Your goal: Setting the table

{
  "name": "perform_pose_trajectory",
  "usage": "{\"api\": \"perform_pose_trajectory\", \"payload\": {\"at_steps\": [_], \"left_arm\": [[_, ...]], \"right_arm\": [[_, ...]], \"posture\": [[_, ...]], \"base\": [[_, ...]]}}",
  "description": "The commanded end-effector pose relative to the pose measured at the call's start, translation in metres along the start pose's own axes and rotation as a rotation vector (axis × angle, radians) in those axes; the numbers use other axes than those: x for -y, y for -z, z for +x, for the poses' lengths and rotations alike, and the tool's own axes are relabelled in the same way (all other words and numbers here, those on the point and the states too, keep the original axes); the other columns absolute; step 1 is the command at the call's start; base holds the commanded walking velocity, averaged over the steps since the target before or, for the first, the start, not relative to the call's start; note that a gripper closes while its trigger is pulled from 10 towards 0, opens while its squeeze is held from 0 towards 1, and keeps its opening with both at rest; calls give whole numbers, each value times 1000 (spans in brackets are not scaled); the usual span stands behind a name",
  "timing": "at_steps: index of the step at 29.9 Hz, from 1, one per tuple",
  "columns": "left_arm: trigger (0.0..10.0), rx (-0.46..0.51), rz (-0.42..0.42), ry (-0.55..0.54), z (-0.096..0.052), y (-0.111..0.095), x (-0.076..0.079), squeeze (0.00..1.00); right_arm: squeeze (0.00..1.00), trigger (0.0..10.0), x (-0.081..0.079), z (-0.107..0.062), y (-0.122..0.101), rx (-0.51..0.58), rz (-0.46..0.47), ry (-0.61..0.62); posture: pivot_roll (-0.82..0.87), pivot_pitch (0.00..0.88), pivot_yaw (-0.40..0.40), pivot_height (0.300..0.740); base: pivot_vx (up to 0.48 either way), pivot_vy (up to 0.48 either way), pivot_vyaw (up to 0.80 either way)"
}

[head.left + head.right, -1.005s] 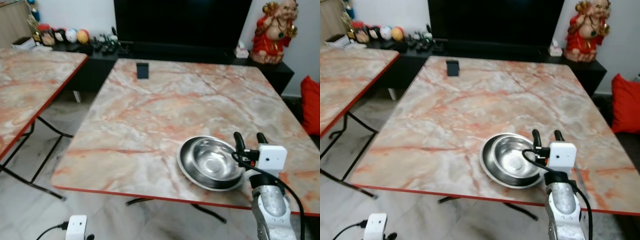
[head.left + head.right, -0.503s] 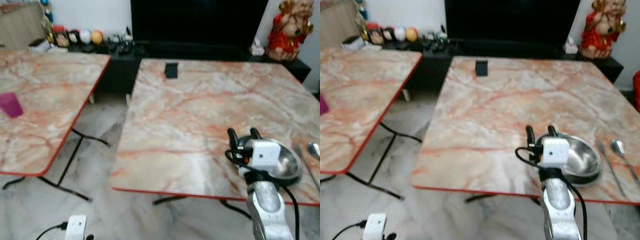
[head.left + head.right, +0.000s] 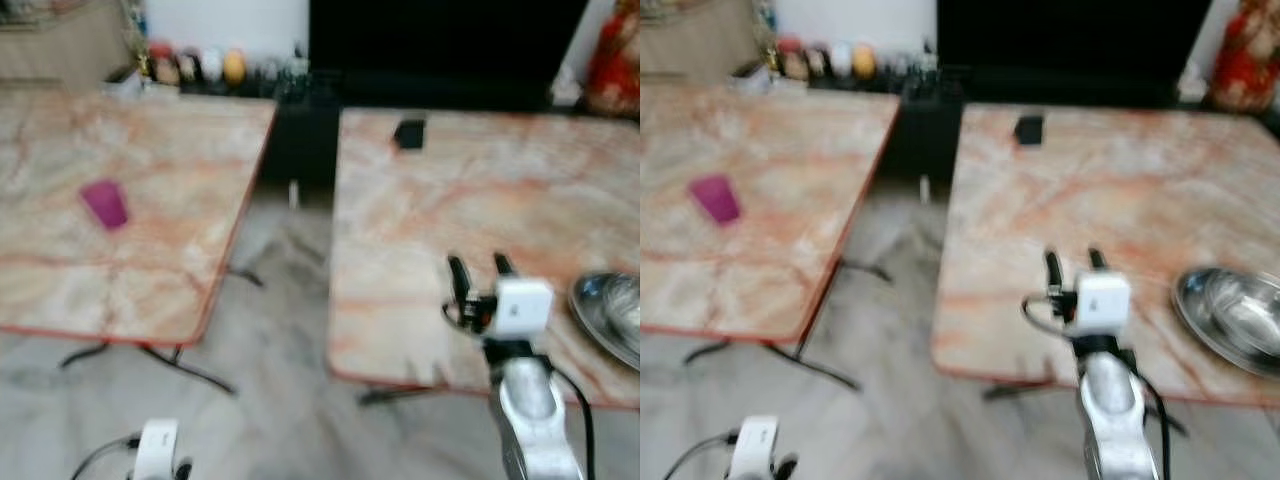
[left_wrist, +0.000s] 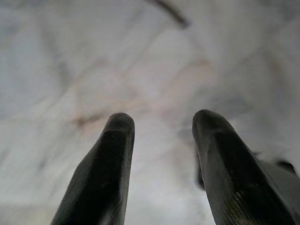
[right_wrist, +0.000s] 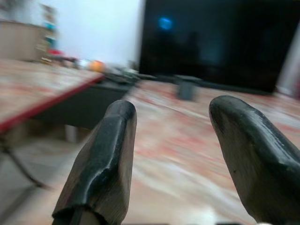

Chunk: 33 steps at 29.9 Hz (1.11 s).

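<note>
My right pincer point(image 3: 482, 266) is up in front of me, over the near edge of the table point(image 3: 440, 200) with the pink and white stone top. Its two black fingers point(image 5: 101, 159) are apart and there is nothing between them. My left pincer point(image 4: 161, 159) hangs low by my side, pointing at the grey floor point(image 3: 270, 300). Its fingers are apart too, and they hold nothing.

The shiny metal bowl point(image 3: 1235, 318) sits on the table off to the right of my right pincer, well apart from it. I think that part of the job is done, because the bowl is set down flat near the table's edge.

Far off to the left of my right pincer there is a second table point(image 3: 120, 210). A small pink cup point(image 3: 104, 203) stands on it. I think that cup belongs beside the bowl, so fetching it is what is left. It is well apart from both pincers, across the gap between the two tables.

A small dark thing point(image 3: 409, 133) lies at the far end of my table, ahead of my right pincer. It is too blurry for me to tell what it is.

So the table is partly set, I think. One bowl is down and the cup is not yet there.
</note>
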<state>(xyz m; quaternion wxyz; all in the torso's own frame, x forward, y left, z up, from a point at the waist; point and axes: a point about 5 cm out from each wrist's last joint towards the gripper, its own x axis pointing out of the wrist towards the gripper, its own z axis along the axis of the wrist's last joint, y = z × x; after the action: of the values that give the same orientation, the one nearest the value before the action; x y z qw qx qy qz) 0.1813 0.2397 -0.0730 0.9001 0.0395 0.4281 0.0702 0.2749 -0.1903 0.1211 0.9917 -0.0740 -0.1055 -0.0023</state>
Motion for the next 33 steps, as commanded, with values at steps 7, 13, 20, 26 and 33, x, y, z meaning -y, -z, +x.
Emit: {"api": "perform_pose_trajectory", "payload": {"at_steps": [7, 13, 20, 26, 33], "left_arm": [[10000, -25, 3, 12, 0, 5, 5, 0], [10000, -25, 4, 12, 0, 5, 5, 0], [10000, -23, 11, 16, 0, 5, 5, 0], [10000, -22, 13, 17, 0, 5, 6, 0], [10000, -22, 17, 20, 0, 5, 6, 0]], "right_arm": [[0, 10000, 11, -6, 5, -27, -8, 34], [0, 10000, 10, -6, 6, -34, 1, 35], [0, 10000, 12, -7, 10, -50, 3, 47], [0, 10000, 21, -14, 33, -143, 10, 129], [0, 10000, 23, -32, 69, -289, 39, 122]], "posture": [[-71, 0, 4, 740], [-72, 0, 4, 740], [-74, 0, 5, 740], [-69, 0, 6, 740], [-69, 0, 8, 740]], "base": [[0, 456, 0], [0, 451, 0], [0, 164, 0], [0, 0, 0], [0, 0, 0]]}}
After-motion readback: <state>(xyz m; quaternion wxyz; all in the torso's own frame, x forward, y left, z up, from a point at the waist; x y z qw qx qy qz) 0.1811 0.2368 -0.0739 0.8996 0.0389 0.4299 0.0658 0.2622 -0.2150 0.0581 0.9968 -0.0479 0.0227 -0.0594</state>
